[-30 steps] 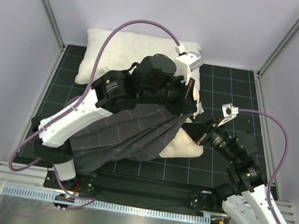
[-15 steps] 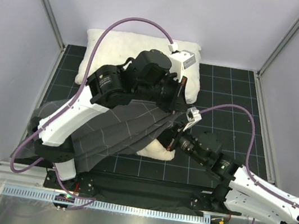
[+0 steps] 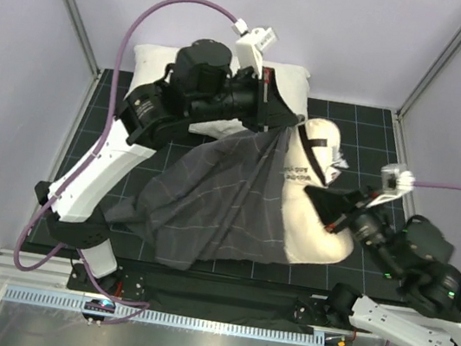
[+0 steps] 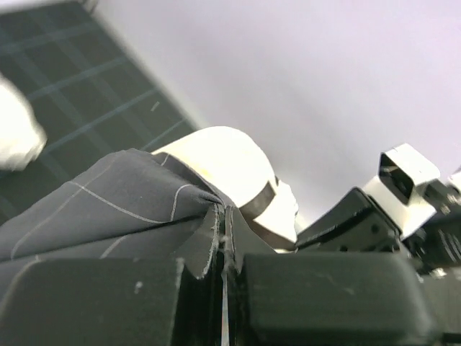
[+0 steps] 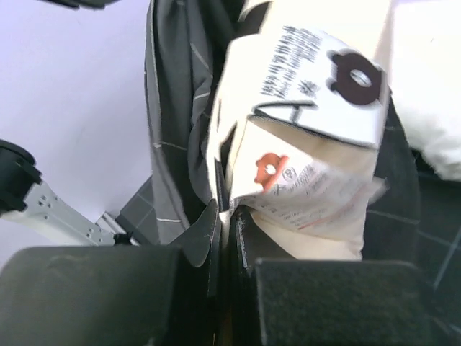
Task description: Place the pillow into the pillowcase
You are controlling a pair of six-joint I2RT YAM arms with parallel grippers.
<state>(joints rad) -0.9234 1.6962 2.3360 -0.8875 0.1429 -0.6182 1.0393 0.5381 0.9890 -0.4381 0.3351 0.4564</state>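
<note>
The pillowcase (image 3: 218, 197), dark grey with a thin light grid, hangs from its upper corner in my left gripper (image 3: 284, 122) and fans out down to the mat. In the left wrist view the fingers (image 4: 288, 288) are shut on its hem (image 4: 209, 223). The cream pillow (image 3: 313, 230) stands to its right, its left part under the grey cloth. Bear print and lettering (image 3: 301, 168) show near its top. My right gripper (image 3: 327, 199) is shut on the pillow's edge. The right wrist view shows the pinched edge and label (image 5: 302, 191) with the bear print (image 5: 356, 76) above.
A plain white lumpy pillow (image 3: 153, 82) lies at the back behind my left arm and shows again at the right wrist view's right edge (image 5: 432, 86). The black grid mat (image 3: 368, 138) is bounded by metal posts and pale walls. The left arm's purple cable (image 3: 164, 13) loops overhead.
My left arm has risen and swung back and left, lifting the pillowcase corner. The right arm has swung out to the right with the pillow, and more of the pillow now shows.
</note>
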